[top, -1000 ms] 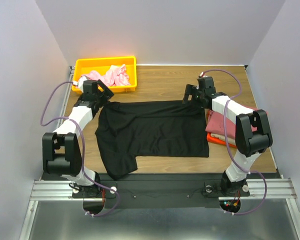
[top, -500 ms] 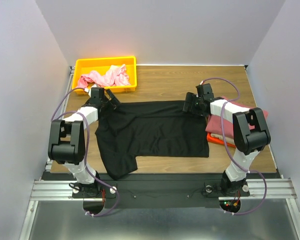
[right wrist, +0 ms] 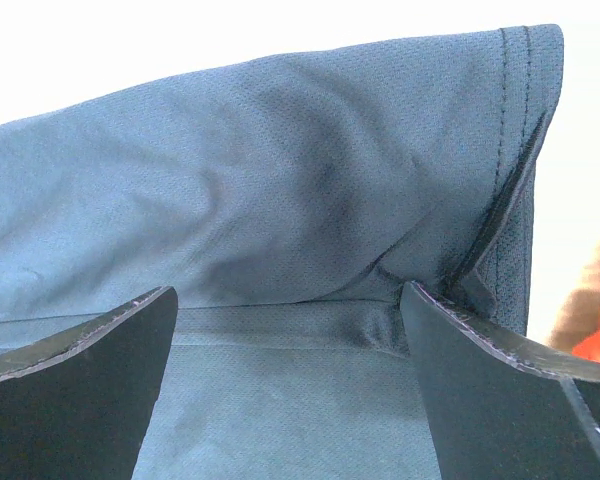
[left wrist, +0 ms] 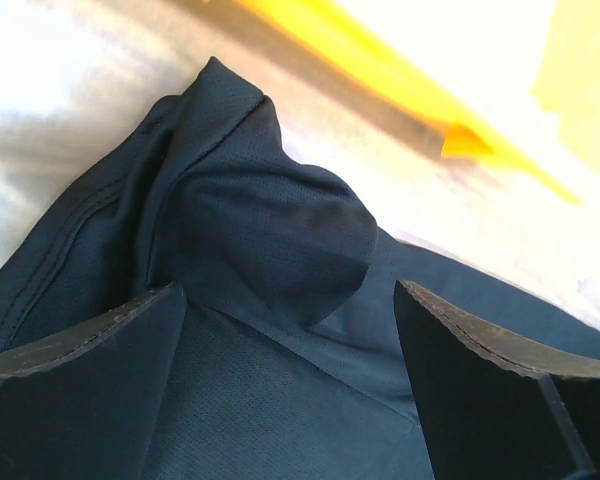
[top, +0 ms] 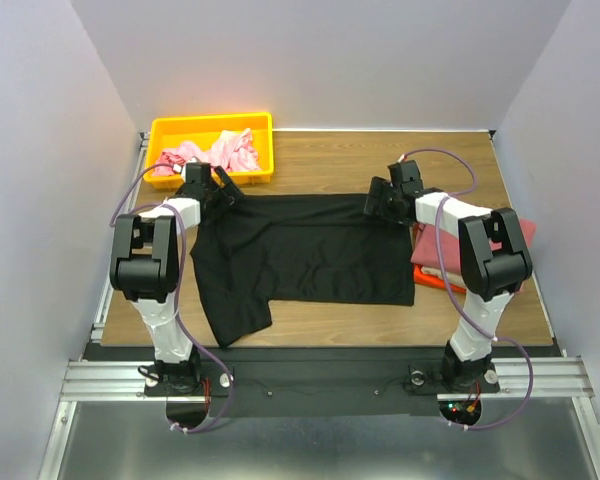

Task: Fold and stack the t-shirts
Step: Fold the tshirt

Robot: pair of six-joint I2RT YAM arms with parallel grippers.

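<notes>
The black t-shirt [top: 310,250] lies spread on the wooden table, one sleeve trailing toward the near left. My left gripper [top: 223,195] is low at its far left corner, jaws open, with black cloth bunched between the fingers [left wrist: 290,290]. My right gripper [top: 375,200] is low at the far right corner, jaws open over the hemmed edge [right wrist: 288,290]. The dusty rose-red t-shirt [top: 432,248] lies folded on the orange t-shirt [top: 437,281] at the right. The light pink t-shirt [top: 225,152] is crumpled in the bin.
The yellow plastic bin [top: 170,130] stands at the far left, just beyond my left gripper; its edge shows in the left wrist view [left wrist: 380,70]. The folded stack touches the black shirt's right edge. White walls enclose the table on three sides.
Both grippers have dropped low onto the shirt's far corners. The black shirt has shifted toward the far side.
</notes>
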